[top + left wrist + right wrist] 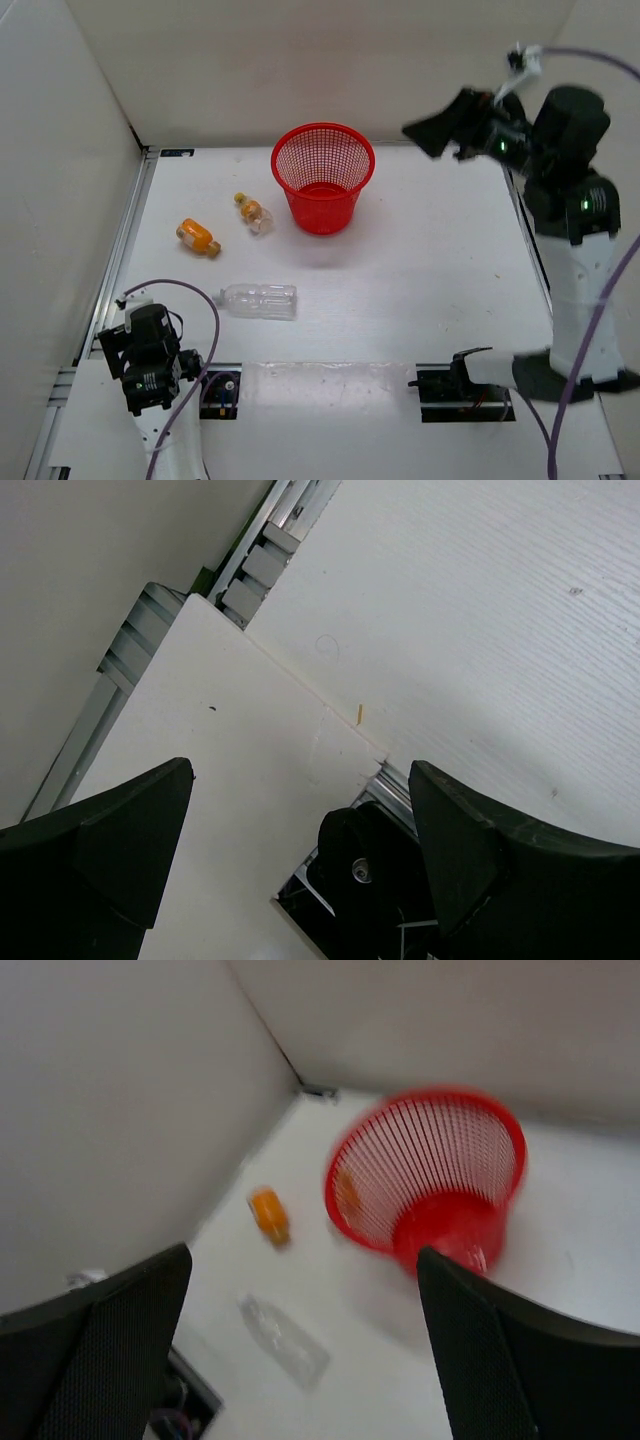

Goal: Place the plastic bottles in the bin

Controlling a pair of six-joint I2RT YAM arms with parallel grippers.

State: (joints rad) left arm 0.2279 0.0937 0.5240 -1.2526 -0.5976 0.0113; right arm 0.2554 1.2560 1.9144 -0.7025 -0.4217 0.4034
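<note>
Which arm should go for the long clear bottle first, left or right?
Probably left: the long clear bottle lies near-left, close to the open left gripper. The open right gripper hangs high at far right, past the bin.

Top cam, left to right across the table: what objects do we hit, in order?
short orange-filled plastic bottle → small clear bottle with yellow-orange cap → round red plastic mesh bin. The long clear colourless bottle is left out: side to side, its length overlaps both the capped bottle and the bin's left edge.
</note>
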